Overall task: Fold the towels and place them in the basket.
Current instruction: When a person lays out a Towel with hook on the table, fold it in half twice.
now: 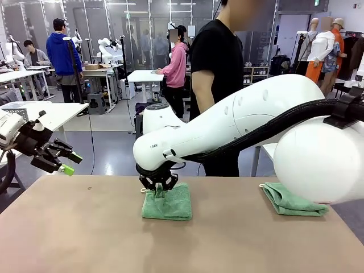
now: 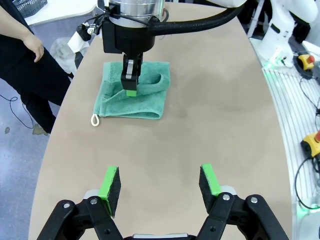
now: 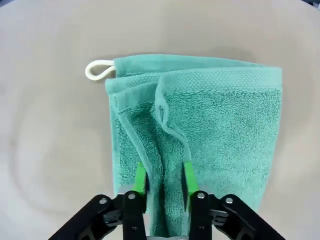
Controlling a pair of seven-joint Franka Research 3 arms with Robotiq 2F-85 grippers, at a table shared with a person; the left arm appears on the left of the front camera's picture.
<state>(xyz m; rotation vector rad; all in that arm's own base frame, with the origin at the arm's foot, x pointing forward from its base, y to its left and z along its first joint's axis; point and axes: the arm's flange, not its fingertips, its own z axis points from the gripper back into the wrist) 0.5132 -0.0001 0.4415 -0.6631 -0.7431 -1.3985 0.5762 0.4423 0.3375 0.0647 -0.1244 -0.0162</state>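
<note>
A folded mint-green towel (image 1: 168, 203) lies on the table (image 1: 85, 239) at the middle of its far side. My right gripper (image 1: 158, 185) points straight down onto the towel's left part. In the right wrist view its pads (image 3: 187, 175) stand a little apart, open, with a raised ridge of the towel (image 3: 225, 125) between them and a white loop (image 3: 99, 69) at the far corner. A second folded towel (image 1: 293, 202) lies at the right. My left gripper (image 1: 68, 162) hangs open and empty at the left. A dark lattice basket (image 2: 27, 6) sits on a white side table.
A person in a black shirt (image 1: 216, 57) stands at the far edge behind the middle towel, one hand (image 2: 35, 47) hanging at the side. My right arm's white links (image 1: 239, 119) span the right half of the front view. Bare tabletop lies in front.
</note>
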